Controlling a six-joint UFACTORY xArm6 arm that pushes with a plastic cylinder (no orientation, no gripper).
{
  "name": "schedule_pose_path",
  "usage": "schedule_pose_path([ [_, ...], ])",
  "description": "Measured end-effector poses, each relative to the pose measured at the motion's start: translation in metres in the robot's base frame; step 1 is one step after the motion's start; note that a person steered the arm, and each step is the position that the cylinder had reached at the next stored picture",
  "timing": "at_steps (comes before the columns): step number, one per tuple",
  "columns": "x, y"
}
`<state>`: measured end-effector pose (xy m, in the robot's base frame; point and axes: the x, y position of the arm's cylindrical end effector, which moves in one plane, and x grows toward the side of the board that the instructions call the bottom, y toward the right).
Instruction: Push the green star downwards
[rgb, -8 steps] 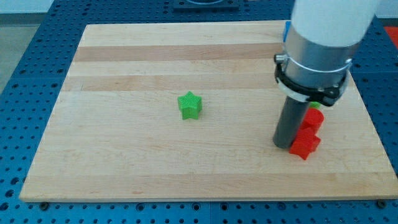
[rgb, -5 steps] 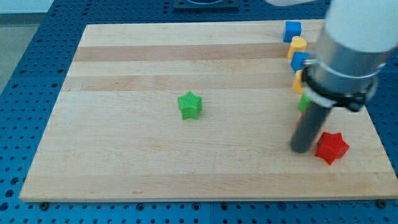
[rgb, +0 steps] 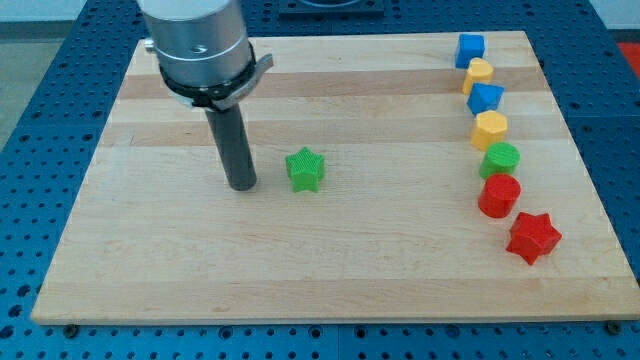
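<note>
The green star (rgb: 306, 170) lies on the wooden board (rgb: 160, 250), a little toward the view's left of the board's middle and with bare wood all round it. My tip (rgb: 242, 186) stands on the board to the view's left of the green star, near it but apart from it, with a clear strip of wood between the two, and sits just a shade lower in the view than the star's centre. There are no jaws on this arm to spread or pinch: the dark rod simply ends at the tip, and it touches no block. The rod rises from the tip to a grey cylindrical body (rgb: 197, 40) up and to the left of the green star. Far to the view's right of the green star, well apart from it, seven blocks run in a loose column down the board's right side. Counted from the view's top they are a blue cube (rgb: 470, 48), a yellow block (rgb: 480, 74), a second blue block (rgb: 485, 98), a yellow hexagon-like block (rgb: 489, 129), a green round block (rgb: 500, 159) at roughly the star's own height, a red round block (rgb: 498, 195), and lowest of all a red star (rgb: 533, 236).
</note>
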<state>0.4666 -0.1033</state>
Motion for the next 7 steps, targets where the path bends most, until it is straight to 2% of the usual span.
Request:
schedule_pose_path([
  [2,-0.001,0.014],
  [3,-0.042,0.008],
  [4,-0.06,0.013],
  [5,-0.066,0.054],
  [7,-0.012,0.084],
])
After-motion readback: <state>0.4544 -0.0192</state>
